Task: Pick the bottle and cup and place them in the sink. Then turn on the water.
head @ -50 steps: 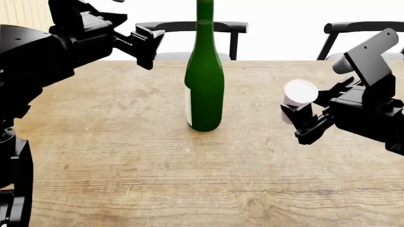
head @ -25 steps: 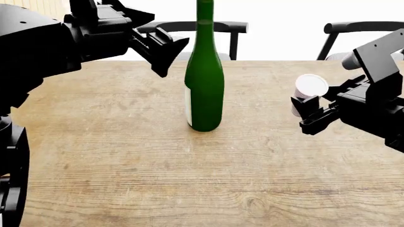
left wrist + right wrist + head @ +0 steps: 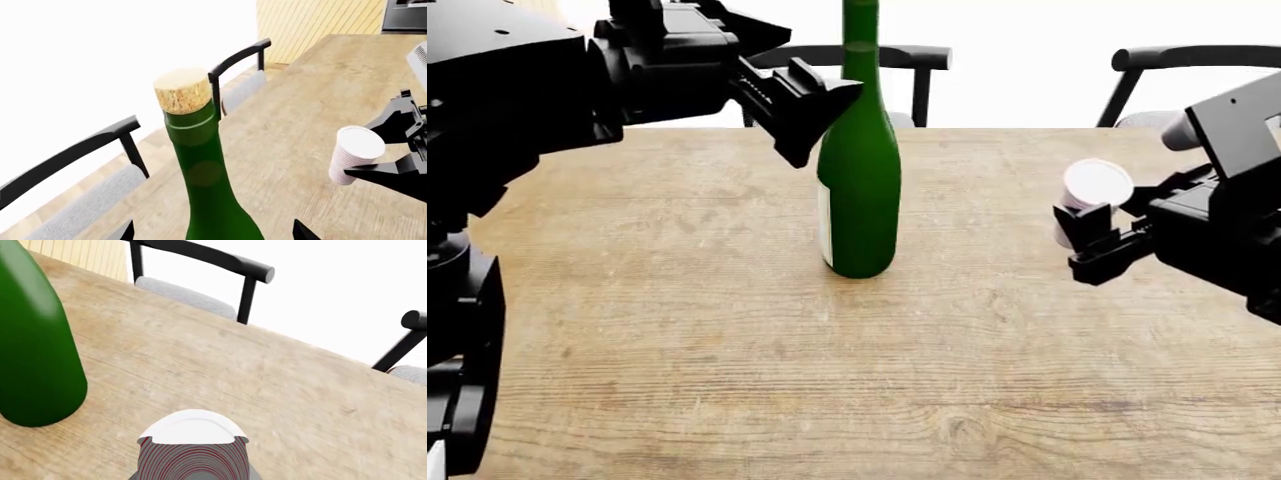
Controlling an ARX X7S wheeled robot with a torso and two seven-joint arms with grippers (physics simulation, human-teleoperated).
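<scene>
Head view: glossy bottle point(image 3: 860, 190), smooth tapered cup point(image 3: 1086, 205).

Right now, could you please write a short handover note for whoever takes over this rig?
Right gripper: shut on the cup, held tilted above the table.
Left gripper: open, at the neck of the bottle, not yet gripping it.
The bottle stands upright mid-table, cork in.
Done: cup picked up.
Left: grasp the bottle, carry both to the sink, turn on the water. Neither sink nor faucet is in view from any camera.
</scene>
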